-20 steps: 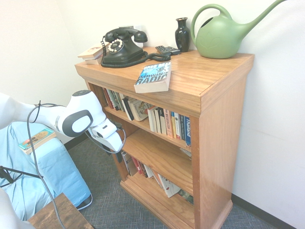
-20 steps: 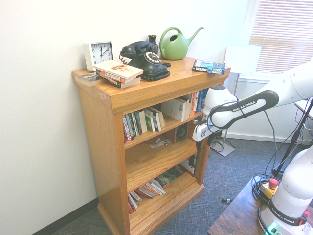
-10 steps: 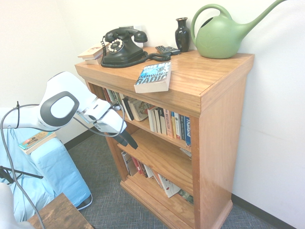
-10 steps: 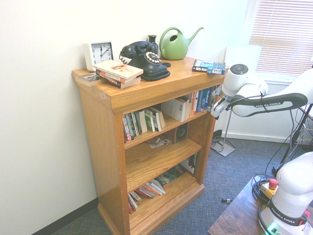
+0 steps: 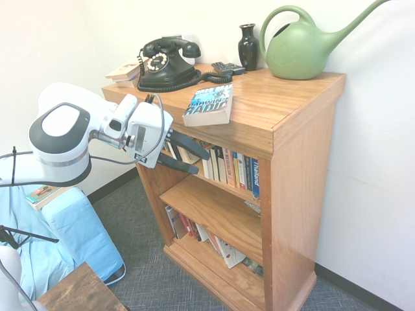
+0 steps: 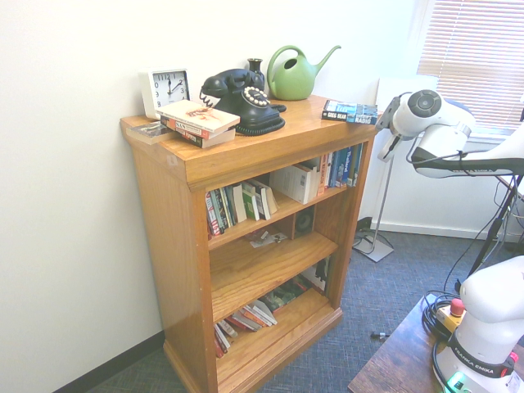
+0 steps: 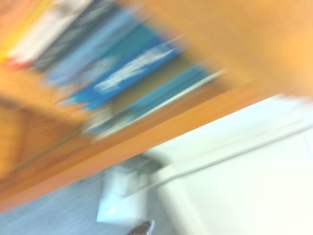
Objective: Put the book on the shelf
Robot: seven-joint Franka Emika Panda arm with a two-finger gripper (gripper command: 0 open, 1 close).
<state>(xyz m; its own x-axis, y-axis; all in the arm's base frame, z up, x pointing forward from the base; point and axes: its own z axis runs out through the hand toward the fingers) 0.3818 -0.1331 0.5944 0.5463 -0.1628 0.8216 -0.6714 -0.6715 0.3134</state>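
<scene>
The blue-teal book (image 5: 209, 103) lies flat on the top slab of the oak shelf (image 5: 292, 162), near the slab's front edge; the second exterior view shows the book (image 6: 350, 112) at the shelf's (image 6: 176, 246) right end. My gripper (image 5: 202, 164) is open and holds nothing. It points into the upper row of paperbacks, just below the slab's front edge and under the book. The wrist view is blurred by motion: slanted book spines, one blue spine (image 7: 132, 71) and a wooden board edge.
On the slab stand a black rotary phone (image 5: 165, 65), a dark vase (image 5: 248, 45), a green watering can (image 5: 301, 48), a remote (image 5: 228, 67), pale books (image 5: 125, 71) and a clock (image 6: 166, 87). A light-blue covered seat (image 5: 58, 233) and a dark table (image 5: 81, 291) are at lower left.
The arm has swung up from beside the middle board to the level of the top row of paperbacks, and the gripper now points at the shelf. The book has not moved.
</scene>
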